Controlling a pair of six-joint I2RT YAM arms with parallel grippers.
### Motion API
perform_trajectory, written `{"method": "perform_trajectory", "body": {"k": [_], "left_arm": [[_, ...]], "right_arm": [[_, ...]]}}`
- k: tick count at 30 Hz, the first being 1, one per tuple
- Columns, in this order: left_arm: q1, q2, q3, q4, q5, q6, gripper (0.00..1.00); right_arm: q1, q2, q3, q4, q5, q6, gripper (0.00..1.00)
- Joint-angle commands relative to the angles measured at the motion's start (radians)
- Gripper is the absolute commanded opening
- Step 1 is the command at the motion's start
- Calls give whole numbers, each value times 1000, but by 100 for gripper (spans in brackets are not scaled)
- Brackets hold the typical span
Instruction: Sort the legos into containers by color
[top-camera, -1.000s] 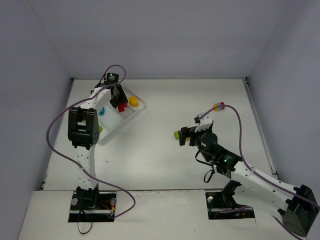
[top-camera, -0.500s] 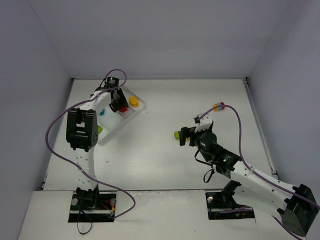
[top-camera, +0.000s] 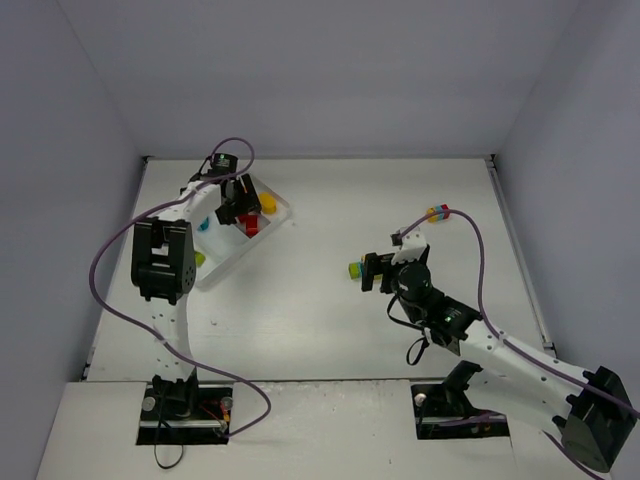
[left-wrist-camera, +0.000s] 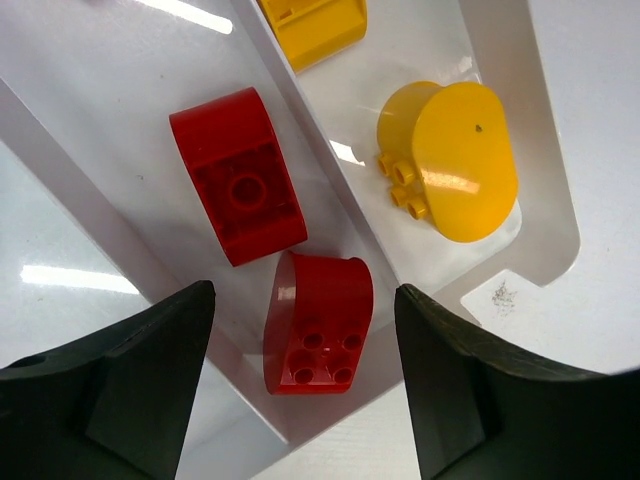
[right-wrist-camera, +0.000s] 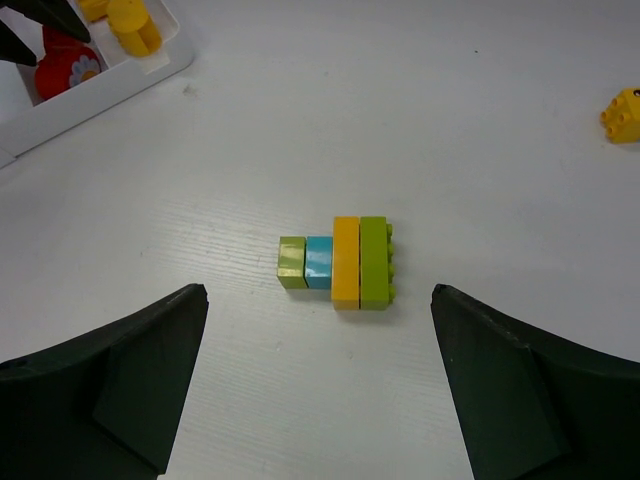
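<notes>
Reaching across the white counter (top-camera: 320, 190), the two arms work well apart, and the biggest thing between them is the divided tray (top-camera: 222, 262) at the far left. The left arm (top-camera: 162, 258) hangs over that tray with its jaws now wide apart and empty, where a moment ago they were pinched together on a red piece. That piece, most likely the red brick (left-wrist-camera: 318, 322) lying studs-up right between the jaws, now rests in the same compartment as a second red brick (left-wrist-camera: 237, 175). One drop looks finished and correct by colour. Across the divider, a rounded yellow brick (left-wrist-camera: 455, 160) and another yellow piece (left-wrist-camera: 310, 25) share the neighbouring compartment. The right arm (top-camera: 440, 315) hovers near the counter's middle, its jaws spread as wide as before and holding nothing. Below them lies a joined row of four bricks (right-wrist-camera: 337, 262), lime, teal, orange and green, which probably must be pulled apart before sorting. Farther off sits a small mixed cluster (top-camera: 437, 213), so plenty remains outside the tray.
</notes>
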Motion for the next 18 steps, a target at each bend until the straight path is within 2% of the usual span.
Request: {"method": "perform_trajectory", "body": {"k": [1,6,10,12,18], "left_arm": [[-6,-137,62,-9,-18,34,67],[-31,-246,90,-53,-31,81,67],[-83,-410,81,-86,-36,170,67],[-109,-476,29,-78,-13,199,67],[-224,-722,-186,-64,85,304,67]], "right_arm": [[-14,7,70,1,70,62,90],[-57,61,147,-91,102,157,84],[-142,147,213,-186,-24,209,80],[-190,197,230,-203,-73,214,78],[-206,341,296,-255,-157,153,74]]}}
